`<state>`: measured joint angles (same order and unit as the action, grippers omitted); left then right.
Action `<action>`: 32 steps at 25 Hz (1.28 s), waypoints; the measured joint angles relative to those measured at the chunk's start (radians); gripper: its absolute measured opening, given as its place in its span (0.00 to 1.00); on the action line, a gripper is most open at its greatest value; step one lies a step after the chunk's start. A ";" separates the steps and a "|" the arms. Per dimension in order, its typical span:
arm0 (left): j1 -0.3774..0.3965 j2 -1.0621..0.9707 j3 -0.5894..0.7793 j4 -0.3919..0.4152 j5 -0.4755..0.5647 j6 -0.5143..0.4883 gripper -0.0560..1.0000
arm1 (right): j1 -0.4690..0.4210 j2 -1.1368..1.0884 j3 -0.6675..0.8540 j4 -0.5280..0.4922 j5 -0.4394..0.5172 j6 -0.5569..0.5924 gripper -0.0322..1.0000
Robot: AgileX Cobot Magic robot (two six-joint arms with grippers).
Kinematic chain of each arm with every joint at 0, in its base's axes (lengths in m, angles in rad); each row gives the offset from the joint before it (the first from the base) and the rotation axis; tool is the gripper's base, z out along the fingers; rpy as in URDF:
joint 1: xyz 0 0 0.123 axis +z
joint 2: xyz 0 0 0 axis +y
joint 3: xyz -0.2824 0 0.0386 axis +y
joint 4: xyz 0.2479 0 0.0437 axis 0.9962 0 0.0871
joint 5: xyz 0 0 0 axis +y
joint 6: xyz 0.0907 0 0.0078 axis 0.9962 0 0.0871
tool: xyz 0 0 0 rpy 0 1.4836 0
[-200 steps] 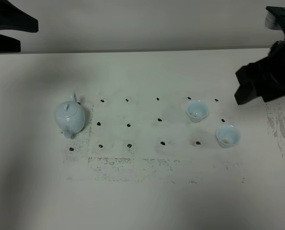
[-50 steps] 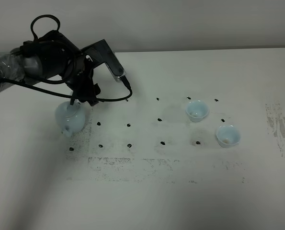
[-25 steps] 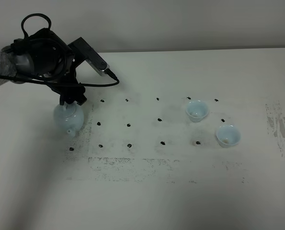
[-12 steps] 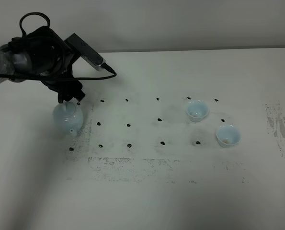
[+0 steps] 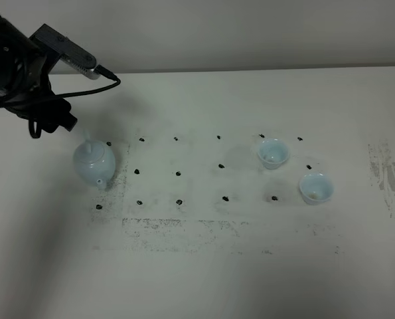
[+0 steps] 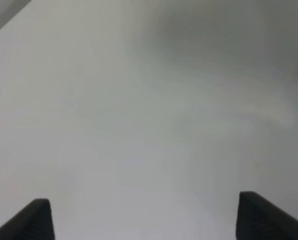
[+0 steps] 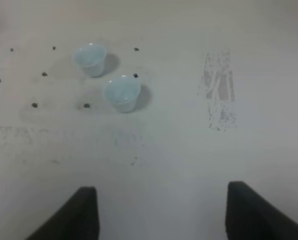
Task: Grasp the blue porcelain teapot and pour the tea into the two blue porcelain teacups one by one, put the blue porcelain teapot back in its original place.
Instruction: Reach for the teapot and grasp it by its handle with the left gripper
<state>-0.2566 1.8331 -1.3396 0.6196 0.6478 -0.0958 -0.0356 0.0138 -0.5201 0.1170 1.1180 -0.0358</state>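
left pincer [image 6: 143, 200] is backing off the teapot [image 5: 95, 163], fingers apart, empty | teapot is sitting at the bench's [image 5: 204, 266] left, well apart from far cup [image 5: 273, 153] and near cup [image 5: 316, 188] | right pincer [image 7: 161, 190] is gaping too | round glazed porcelain: probably slick, heavyish, chippable, so I'm guessing go for the handle

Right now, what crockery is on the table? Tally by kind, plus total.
blue teapot: 1
blue teacups: 2
Total: 3
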 joint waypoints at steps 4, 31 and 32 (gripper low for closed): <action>0.009 -0.058 0.090 -0.022 -0.289 -0.043 0.72 | 0.000 0.000 0.000 0.000 0.000 0.000 0.54; 0.039 0.081 0.111 -0.014 -0.437 -0.054 0.72 | 0.000 0.000 0.000 0.000 0.000 0.000 0.54; 0.041 0.083 0.111 -0.014 -0.453 -0.054 0.72 | 0.000 0.000 0.000 0.000 0.000 0.000 0.54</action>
<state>-0.2158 1.9166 -1.2286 0.6052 0.1944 -0.1498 -0.0356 0.0138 -0.5201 0.1170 1.1180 -0.0358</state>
